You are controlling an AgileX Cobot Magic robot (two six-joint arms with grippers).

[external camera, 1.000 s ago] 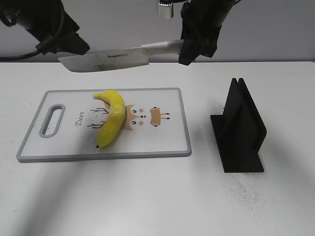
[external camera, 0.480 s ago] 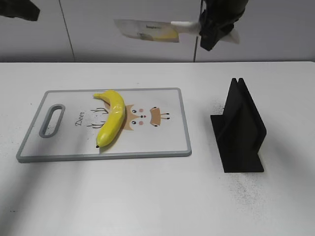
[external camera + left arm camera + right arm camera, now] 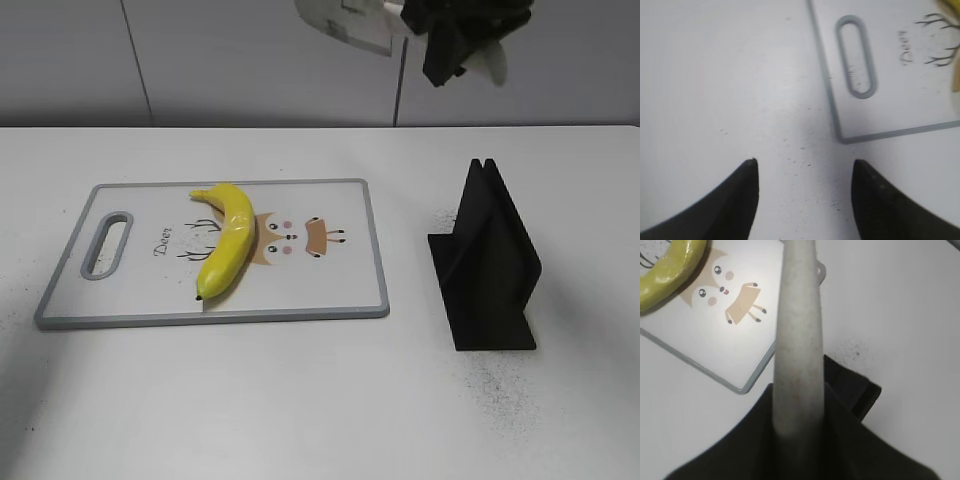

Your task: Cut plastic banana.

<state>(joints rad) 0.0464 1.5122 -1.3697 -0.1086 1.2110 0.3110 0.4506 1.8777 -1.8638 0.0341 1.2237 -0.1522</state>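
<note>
Exterior view: the plastic banana [image 3: 229,240] lies on the cutting board [image 3: 340,290] in the left-centre of the frame, curving from a dark tip near the board's upper edge down to a dark tip close to its lower edge. It partly covers the printed deer cartoon [image 3: 295,238]. The board's grey rim runs parallel to the picture's lower edge, and its handle slot [image 3: 108,244] sits at the left end. To the right of the board, apart from it, a black knife stand [image 3: 485,262] rests on the white bench [image 3: 300,400], its slotted top pointing up. A band of bare bench lies between the board's right edge and the stand, and a wider stretch fills the whole lower part of the frame.

At the top of the frame, right of centre, the right pincer [image 3: 462,35] hangs high above the bench, clamped on a knife [image 3: 350,22] whose pale blade reaches leftward and is cut off by the top edge. Blade and pincer are well clear of banana and board.

In the right wrist view the knife's pale handle [image 3: 797,335] runs up the middle of the frame, gripped between dark fingers [image 3: 730,445] at the bottom; board corner and banana end show upper left.

In the left wrist view the left pincer [image 3: 804,200] is spread wide with nothing between its fingertips, over bare bench just outside the board's handle-end corner.
</note>
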